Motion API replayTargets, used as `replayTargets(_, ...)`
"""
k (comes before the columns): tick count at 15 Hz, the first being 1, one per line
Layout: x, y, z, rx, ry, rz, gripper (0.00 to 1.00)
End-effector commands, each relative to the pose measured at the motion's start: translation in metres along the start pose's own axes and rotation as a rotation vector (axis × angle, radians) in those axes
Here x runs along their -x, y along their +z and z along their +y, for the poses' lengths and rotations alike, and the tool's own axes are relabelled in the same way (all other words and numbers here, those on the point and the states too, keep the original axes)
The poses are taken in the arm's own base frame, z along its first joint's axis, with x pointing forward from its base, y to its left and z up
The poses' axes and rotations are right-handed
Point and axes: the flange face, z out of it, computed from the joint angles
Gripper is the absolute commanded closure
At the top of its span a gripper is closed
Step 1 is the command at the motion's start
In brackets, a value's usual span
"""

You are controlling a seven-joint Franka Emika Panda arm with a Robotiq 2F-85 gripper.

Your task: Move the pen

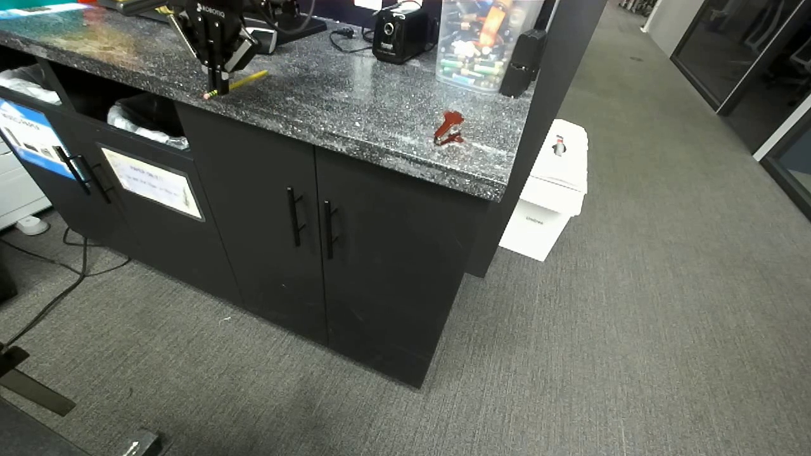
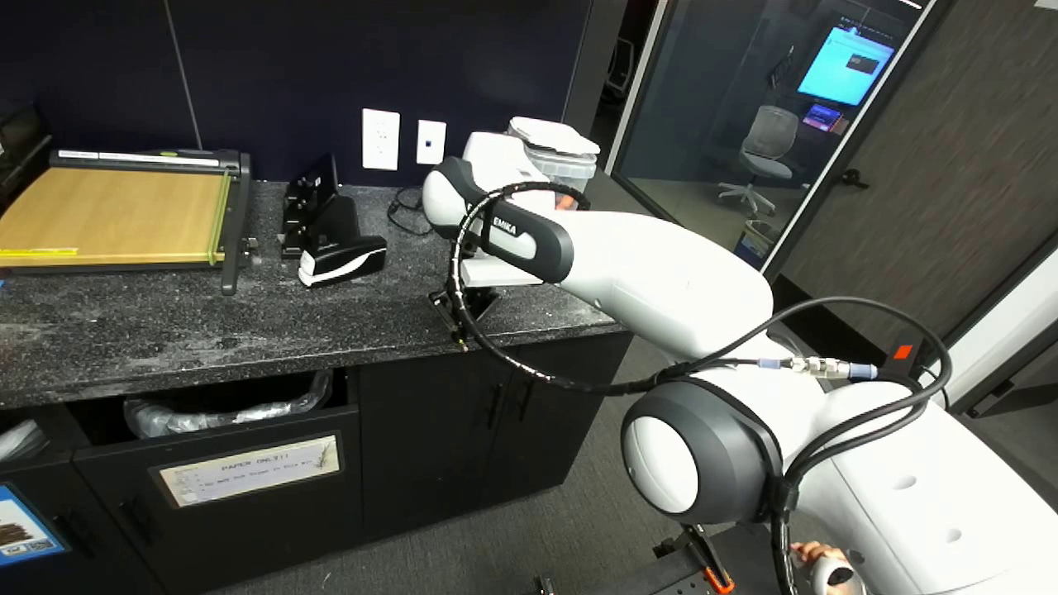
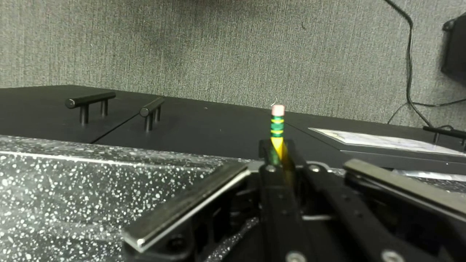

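Observation:
The pen is a slender yellow pencil with a pink eraser and a green-banded end. My gripper points down near the counter's front edge, with its fingers closed around the pen close to the eraser end. The yellow length stretches back over the counter in an exterior view. In the wrist view the eraser end of the pen sticks out past the fingertips, over the cabinet front. Whether the pen touches the counter, I cannot tell. In an exterior view the arm hides most of the gripper.
The speckled dark counter carries a red staple remover, a clear tub of batteries and a black sharpener. A paper trimmer and a stapler stand toward the wall. Cabinet handles project below the front edge.

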Motion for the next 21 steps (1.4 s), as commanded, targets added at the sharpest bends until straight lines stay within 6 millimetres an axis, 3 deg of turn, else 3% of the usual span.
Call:
replayTargets(1, -0.001, -0.007, 0.003, 0.028, 0.001, 0.015, 0.98)
replayTargets(4, -0.001, -0.008, 0.007, 0.039, 0.013, 0.022, 0.98)
replayTargets(5, -0.001, -0.008, 0.009, 0.036, 0.022, 0.019, 0.67)
replayTargets(6, -0.001, -0.009, 0.011, 0.030, 0.033, 0.018, 0.65)
replayTargets(8, 0.000, -0.010, 0.015, 0.020, 0.048, 0.017, 0.53)
replayTargets(15, 0.002, -0.016, 0.033, -0.023, 0.065, 0.013, 0.02)
replayTargets(19, 0.007, -0.020, 0.041, -0.099, 0.049, -0.019, 0.00)
replayTargets(20, 0.002, -0.009, 0.040, -0.032, 0.064, 0.005, 0.00)
replayTargets(21, 0.003, -0.010, 0.041, -0.050, 0.063, -0.001, 0.00)
